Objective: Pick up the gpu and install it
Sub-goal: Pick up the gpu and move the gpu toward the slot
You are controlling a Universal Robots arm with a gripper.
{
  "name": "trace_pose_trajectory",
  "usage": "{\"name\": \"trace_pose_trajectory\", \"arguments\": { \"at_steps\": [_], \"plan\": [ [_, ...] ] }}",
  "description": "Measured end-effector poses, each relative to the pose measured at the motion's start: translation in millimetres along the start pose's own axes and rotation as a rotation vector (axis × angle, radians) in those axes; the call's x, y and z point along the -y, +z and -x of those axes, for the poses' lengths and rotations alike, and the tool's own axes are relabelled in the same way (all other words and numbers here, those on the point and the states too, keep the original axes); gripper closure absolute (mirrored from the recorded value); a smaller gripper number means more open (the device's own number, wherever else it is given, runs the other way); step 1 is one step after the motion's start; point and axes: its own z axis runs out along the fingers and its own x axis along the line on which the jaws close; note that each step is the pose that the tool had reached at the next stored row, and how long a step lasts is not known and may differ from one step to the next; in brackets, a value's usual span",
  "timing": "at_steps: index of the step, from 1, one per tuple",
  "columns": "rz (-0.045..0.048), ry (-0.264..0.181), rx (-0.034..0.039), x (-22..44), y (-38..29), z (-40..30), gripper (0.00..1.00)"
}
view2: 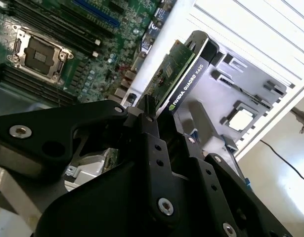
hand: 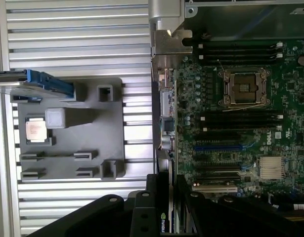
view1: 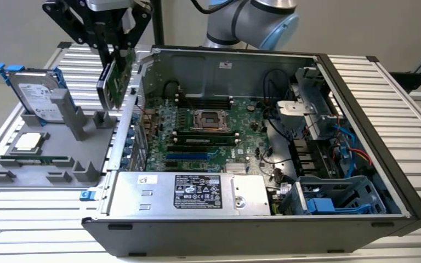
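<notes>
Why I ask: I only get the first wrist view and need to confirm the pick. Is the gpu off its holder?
Observer: Yes. In the exterior view the pincer is shut on the gpu, which hangs above the grey holder, beside the wall of the open case on the exterior view's left.
Operator: Which way does its cooler face?
Observer: In the second wrist view the black cooler side faces the grey holder, and the green board faces the motherboard.
</notes>
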Motion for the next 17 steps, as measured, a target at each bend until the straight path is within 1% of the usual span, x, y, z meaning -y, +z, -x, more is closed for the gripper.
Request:
{"name": "trace_pose_trajectory", "arguments": {
  "at_steps": [17],
  "plan": [
    [-0.0002,0.0,-0.0002,-0.8,-0.1,17.7,1.0]
  ]
}}
